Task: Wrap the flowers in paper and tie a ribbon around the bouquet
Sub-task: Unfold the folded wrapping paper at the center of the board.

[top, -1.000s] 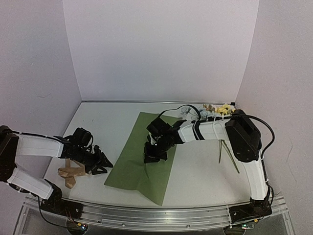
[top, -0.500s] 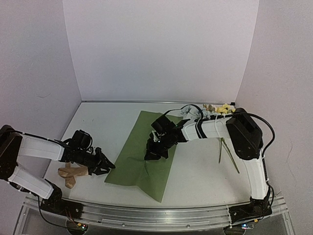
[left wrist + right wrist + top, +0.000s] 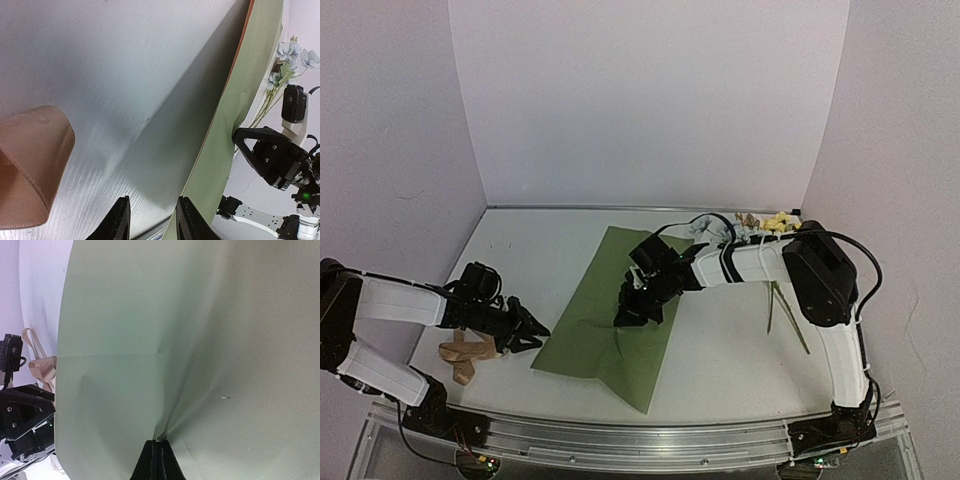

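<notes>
The right gripper is closed on a pucker in the paper. The left gripper is held narrowly open at the sheet's 8 o'clock edge, seemingly astride it. The flowers are seen at its 2 o'clock.

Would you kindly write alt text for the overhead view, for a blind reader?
Green paper lies on a table; the right arm pinches its middle with shut jaws, and the left arm holds its jaws open by the left edge. A tan ribbon lies by the left arm, flowers behind the right.
</notes>
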Tool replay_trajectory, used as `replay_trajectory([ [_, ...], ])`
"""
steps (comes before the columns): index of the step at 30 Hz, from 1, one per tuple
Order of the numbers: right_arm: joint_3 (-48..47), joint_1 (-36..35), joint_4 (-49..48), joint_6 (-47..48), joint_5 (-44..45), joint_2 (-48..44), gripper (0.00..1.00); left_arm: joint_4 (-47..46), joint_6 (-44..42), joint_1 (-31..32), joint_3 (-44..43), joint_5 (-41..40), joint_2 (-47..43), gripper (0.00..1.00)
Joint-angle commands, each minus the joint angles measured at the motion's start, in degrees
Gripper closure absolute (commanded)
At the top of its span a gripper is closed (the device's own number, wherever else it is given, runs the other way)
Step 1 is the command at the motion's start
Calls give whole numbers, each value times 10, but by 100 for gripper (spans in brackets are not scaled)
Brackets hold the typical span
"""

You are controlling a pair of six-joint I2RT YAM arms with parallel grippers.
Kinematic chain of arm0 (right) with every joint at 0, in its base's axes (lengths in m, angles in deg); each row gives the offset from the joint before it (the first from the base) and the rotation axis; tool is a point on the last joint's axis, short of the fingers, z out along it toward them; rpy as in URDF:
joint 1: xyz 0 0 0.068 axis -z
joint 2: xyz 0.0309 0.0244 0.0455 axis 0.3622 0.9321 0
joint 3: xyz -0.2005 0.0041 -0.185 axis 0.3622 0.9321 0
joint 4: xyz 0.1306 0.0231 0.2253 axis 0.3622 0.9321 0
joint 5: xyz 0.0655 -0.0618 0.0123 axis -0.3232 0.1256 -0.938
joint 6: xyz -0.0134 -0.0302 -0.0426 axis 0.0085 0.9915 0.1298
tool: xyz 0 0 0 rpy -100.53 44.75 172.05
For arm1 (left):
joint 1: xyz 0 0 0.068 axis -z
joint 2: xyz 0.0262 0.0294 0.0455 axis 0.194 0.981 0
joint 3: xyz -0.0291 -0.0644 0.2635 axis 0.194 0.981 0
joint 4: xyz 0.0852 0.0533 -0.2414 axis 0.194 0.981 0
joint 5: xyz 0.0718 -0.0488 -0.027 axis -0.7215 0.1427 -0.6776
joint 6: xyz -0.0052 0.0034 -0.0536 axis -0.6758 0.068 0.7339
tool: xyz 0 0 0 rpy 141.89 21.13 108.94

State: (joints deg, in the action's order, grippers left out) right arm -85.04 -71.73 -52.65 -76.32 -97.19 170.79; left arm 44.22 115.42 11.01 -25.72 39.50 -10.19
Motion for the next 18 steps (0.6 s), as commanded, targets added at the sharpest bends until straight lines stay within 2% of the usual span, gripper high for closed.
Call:
replay_trajectory([
  [1,-1,4,-11,-1,-10,-29,100,2,-6,-6,-12,2,-4,68],
  [13,-4,6,-13,-2,-17,-27,100,-22,-12,-7,-19,27,25,80],
  [18,-9,7,-13,-2,-20,-23,100,-27,-19,-7,-35,38,22,75],
])
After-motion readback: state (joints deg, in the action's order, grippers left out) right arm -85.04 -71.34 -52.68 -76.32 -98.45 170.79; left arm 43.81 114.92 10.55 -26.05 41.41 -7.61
